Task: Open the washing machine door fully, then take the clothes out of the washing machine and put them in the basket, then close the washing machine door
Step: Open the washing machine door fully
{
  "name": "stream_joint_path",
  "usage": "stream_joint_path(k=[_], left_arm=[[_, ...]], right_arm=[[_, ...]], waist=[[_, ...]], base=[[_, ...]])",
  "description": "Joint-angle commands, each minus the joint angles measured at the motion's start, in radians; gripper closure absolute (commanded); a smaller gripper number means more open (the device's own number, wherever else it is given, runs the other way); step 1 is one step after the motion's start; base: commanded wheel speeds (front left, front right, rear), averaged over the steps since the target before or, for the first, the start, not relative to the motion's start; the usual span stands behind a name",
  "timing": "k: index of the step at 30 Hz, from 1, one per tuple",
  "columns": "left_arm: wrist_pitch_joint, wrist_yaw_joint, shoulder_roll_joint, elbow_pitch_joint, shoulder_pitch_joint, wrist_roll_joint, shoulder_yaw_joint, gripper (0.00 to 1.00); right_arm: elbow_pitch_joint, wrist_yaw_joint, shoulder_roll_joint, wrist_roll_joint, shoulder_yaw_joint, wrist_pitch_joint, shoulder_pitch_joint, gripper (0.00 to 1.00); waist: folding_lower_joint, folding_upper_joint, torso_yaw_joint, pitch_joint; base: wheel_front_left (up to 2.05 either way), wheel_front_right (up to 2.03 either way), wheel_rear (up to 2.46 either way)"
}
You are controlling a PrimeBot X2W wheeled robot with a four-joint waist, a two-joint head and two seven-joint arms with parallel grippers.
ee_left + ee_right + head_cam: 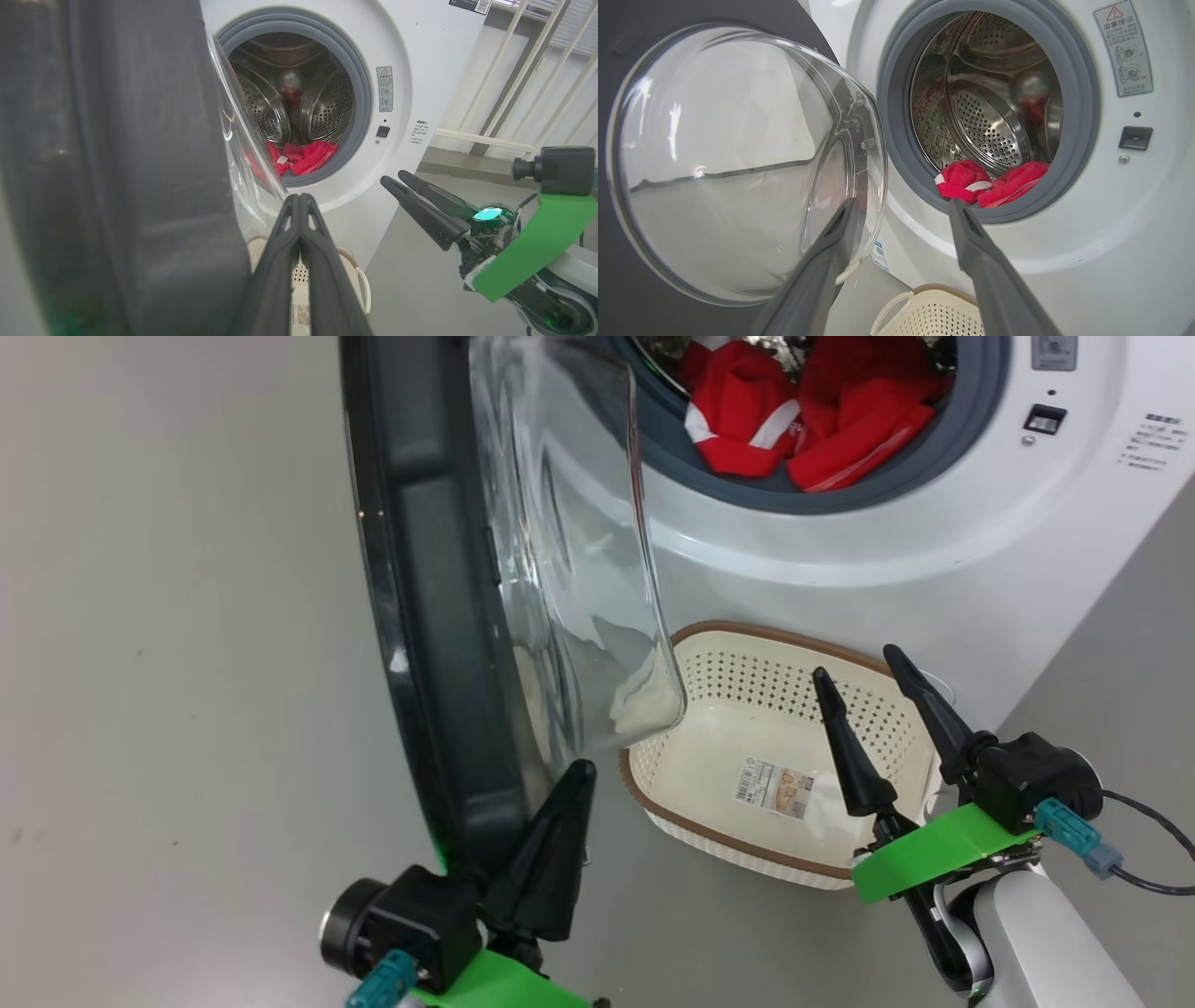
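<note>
Two grippers, each with two long, dark, tapered fingers. The left gripper (581,775) has its fingers pressed together and pinches nothing. Its tip is just beside the door's (439,616) near lower edge; contact cannot be told. The right gripper (856,663) has its fingers spread wide, holds nothing and hovers over the right side of the basket (709,765).

One door: round, with a glossy black rim and a clear bulging glass bowl, swung open to the left.

One washer (840,569): white, with a grey rubber seal (896,140) and a perforated steel drum (990,135).

Clothes (747,420): two red bundles, one white-striped, at the drum's near lip.

One basket: cream perforated plastic with a brown rim and a paper label (778,787) inside. It stands on the floor (187,709) against the washer, below the opening.
</note>
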Motion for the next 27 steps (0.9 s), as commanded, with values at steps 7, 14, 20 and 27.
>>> stream_joint_path(k=[7,14,20,27], left_arm=[[-0.007,0.041,0.028,-0.023,0.002,0.01,0.076,1.0],[-0.009,0.072,0.046,-0.028,0.017,0.013,0.11,1.0],[-0.017,0.104,0.076,-0.026,0.028,0.025,0.153,1.0],[-0.029,0.128,0.091,0.0,0.035,0.013,0.198,1.0]], right_arm=[[-0.035,0.005,0.008,-0.013,0.025,-0.006,-0.028,0.0],[-0.037,0.005,0.008,-0.02,0.023,-0.005,-0.026,0.0],[-0.04,0.005,0.008,-0.024,0.023,0.001,-0.018,0.0],[-0.049,0.005,0.008,-0.029,0.021,0.007,-0.012,0.0]], waist=[[0.0,0.0,0.04,0.0],[0.0,0.0,0.063,0.0],[0.0,0.0,0.078,-0.001],[0.0,0.0,0.09,0.0]], base=[[0.0,0.0,0.0],[0.0,0.0,0.0],[0.0,0.0,0.0],[0.0,0.0,0.0]])
